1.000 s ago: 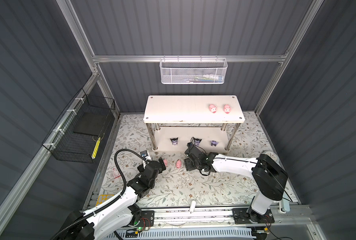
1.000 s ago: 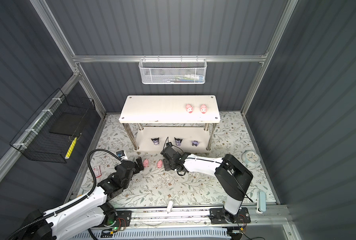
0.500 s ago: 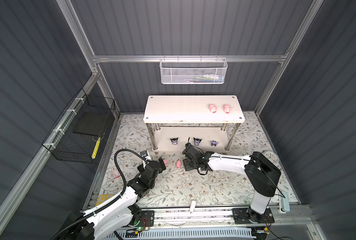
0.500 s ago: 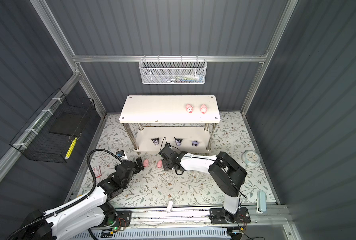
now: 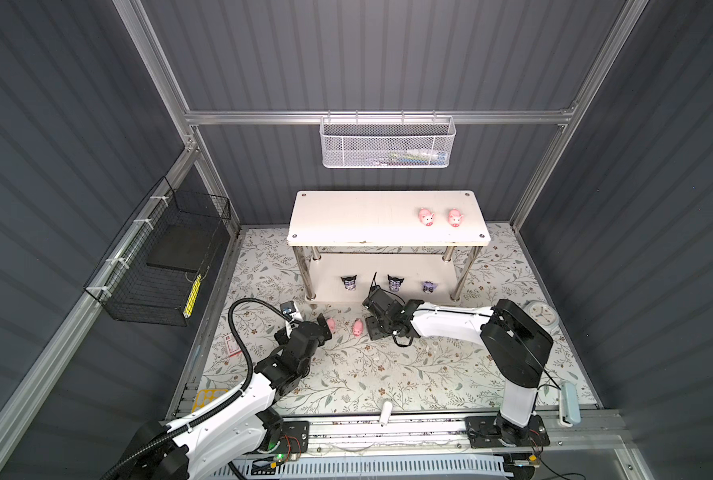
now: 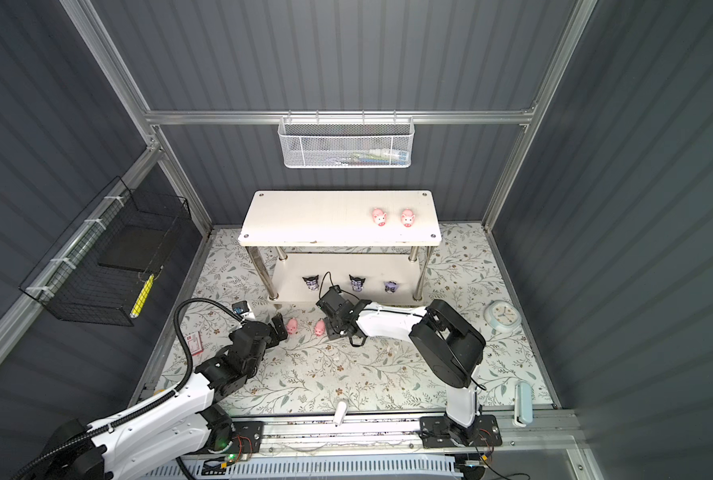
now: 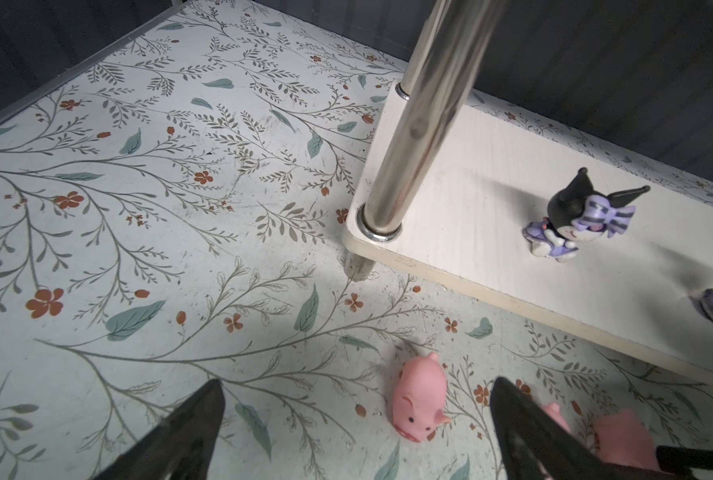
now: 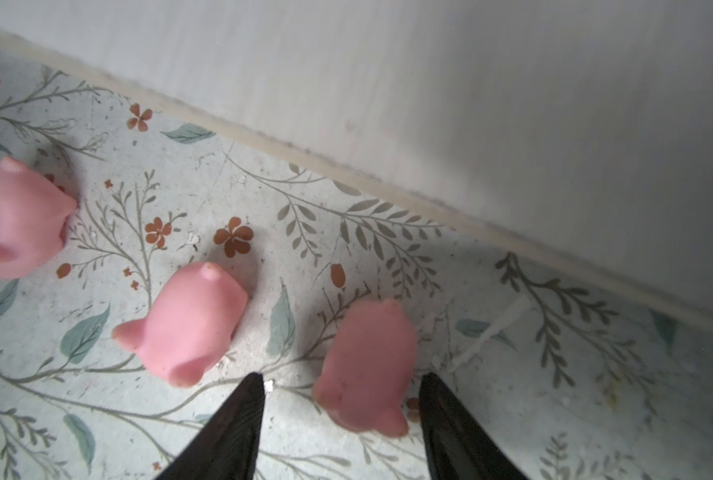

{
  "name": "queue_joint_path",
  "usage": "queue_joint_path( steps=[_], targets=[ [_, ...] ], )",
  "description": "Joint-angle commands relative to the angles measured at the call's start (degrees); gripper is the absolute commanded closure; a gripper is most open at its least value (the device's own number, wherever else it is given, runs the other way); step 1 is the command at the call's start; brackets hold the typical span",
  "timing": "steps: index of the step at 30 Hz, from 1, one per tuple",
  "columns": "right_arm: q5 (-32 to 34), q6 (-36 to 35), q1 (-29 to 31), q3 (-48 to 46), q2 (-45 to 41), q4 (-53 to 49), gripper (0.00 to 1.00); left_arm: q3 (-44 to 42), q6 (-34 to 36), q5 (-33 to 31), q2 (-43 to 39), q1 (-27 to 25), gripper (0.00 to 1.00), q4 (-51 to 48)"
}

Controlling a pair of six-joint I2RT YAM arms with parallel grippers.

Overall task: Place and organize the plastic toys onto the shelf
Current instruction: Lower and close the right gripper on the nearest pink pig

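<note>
Reading a top view as a dial, the shelf (image 6: 313, 224) stands at 12 o'clock on the floral mat (image 5: 388, 374), with its long edges running from 9 to 3. The top board (image 5: 346, 216) is bare from its 9 o'clock end past the middle. The lower board (image 5: 330, 266) has free strips between its figures, and a chrome leg (image 7: 413, 137) stands on its 7 o'clock corner. Just off that board's front edge, three pigs lie in a row on the mat, apart from one another. From the row toward 6 o'clock the mat lies open as far as the white cylinder (image 5: 385, 412) at its rim.

The left gripper (image 7: 357, 381) reaches in from 7 o'clock with its fingers spread wide. They straddle the nine-o'clock pig (image 7: 417, 401) without touching it. The right gripper (image 8: 341, 376) reaches in from 3 o'clock, its jaws parted around the three-o'clock pig (image 8: 367, 370). There is a clear gap on one side. The other finger sits right at the pig's flank, and I cannot tell whether it touches. The middle pig (image 8: 188, 322) lies free between the two grippers.

There are five pigs. Three are on the mat, and a fourth pig (image 5: 426, 216) and a fifth pig (image 5: 455, 217) stand side by side near the top board's 3 o'clock end. Three figures stand on the lower board: a dark figure (image 5: 349, 282), a second dark figure (image 5: 396, 282) and a paler figure (image 5: 429, 286) toward 3.
</note>
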Motion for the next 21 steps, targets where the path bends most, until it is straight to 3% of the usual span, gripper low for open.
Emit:
queue_joint_path(
  steps=[1,21],
  targets=[
    [0.2,1.0,-0.3,1.5,0.8,-2.3,0.4,-0.7,-0.8,-1.3,-0.8,0.5,0.01,-0.5],
    [0.0,1.7,-0.9,3.1,3.0,-3.8,0.53,-1.5,-1.5,-1.4,-2.0,0.6,0.01,-0.7]
  ],
)
